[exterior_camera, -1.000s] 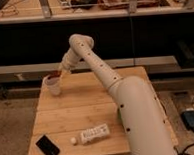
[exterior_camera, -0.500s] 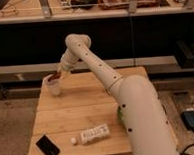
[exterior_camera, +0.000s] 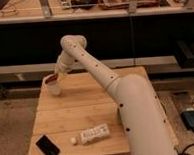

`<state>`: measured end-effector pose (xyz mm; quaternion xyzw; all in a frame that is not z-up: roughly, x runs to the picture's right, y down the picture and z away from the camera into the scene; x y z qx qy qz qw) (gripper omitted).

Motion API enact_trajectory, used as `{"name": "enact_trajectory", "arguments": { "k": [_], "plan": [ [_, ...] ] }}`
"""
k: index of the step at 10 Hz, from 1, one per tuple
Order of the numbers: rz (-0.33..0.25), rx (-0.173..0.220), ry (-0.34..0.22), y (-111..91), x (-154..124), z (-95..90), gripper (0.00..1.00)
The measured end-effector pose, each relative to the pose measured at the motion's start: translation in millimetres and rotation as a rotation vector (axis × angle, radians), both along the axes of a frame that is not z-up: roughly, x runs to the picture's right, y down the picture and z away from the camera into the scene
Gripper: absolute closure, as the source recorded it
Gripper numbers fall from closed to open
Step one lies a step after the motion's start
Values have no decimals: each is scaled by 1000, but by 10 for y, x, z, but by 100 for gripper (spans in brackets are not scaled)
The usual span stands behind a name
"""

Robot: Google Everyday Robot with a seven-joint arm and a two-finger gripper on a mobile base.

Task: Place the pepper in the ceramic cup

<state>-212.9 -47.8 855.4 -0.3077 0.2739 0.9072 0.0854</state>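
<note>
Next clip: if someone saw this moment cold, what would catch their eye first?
The big white robot arm sweeps up from the lower right across the wooden table. Its gripper sits right over the ceramic cup at the table's far left corner, with something dark red at the cup's mouth, likely the pepper. Near the front edge lie a black phone and a white bottle.
</note>
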Motion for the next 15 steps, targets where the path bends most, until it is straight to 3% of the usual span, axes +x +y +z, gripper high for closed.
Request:
{"name": "enact_trajectory", "arguments": {
  "k": [4,5,9,11,15],
  "plan": [
    [-14,1,26,-6,-39,94,82],
    [-15,5,33,-33,-43,103,78],
    [-33,18,52,-116,-74,71,46],
    [-42,19,63,-134,-85,79,25],
    [-47,20,72,-184,-134,70,20]
  ]
}}
